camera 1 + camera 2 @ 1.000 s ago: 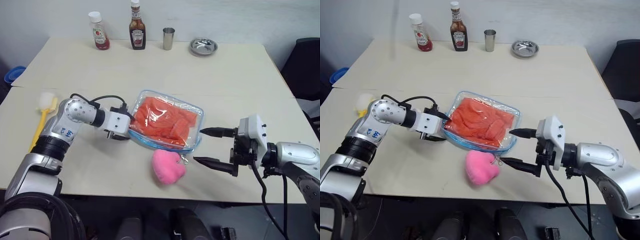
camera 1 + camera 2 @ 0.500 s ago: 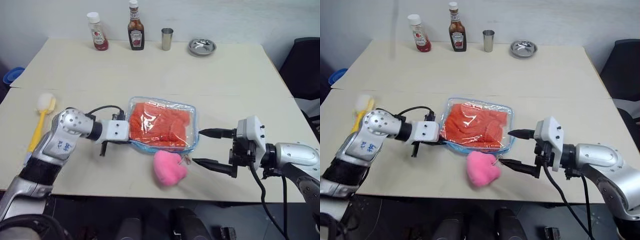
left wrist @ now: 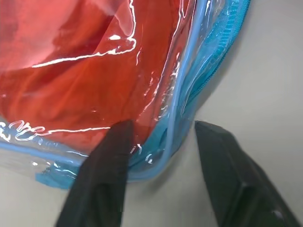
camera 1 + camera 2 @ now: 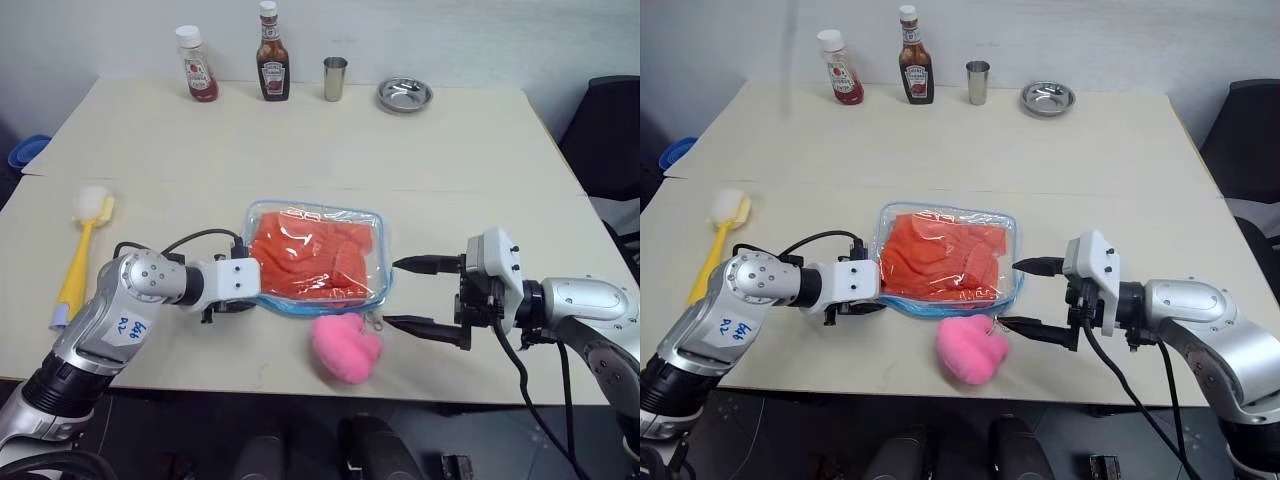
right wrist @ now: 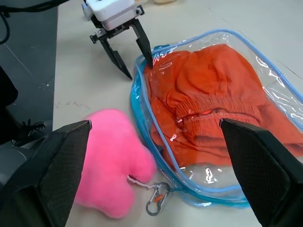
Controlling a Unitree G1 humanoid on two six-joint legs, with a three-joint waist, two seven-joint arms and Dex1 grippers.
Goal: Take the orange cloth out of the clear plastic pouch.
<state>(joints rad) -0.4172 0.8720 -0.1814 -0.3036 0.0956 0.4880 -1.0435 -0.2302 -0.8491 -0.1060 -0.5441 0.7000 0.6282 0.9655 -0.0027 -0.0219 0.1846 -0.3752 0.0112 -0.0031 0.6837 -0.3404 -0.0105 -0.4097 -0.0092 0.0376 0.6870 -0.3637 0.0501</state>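
1. Near the table's (image 4: 470,160) front edge, in the left eye view, the clear plastic pouch (image 4: 318,258) is seen lying flat with the orange cloth (image 4: 305,255) wholly inside it. No part of the cloth is judged to have been drawn out yet.
2. In the right eye view, the left gripper (image 4: 862,305) is set at the pouch's left end, and the right gripper (image 4: 1025,296) just off its right end, its jaws spread wide and empty.
3. In the left wrist view, the left jaws are parted, the pouch's blue-trimmed edge lying between them; nothing is clamped.
4. In the right wrist view, one left finger (image 5: 143,43) is seen touching the pouch's rim. The pink plush heart (image 5: 116,161) lies against the pouch's front edge. The whole extraction is judged to be left.
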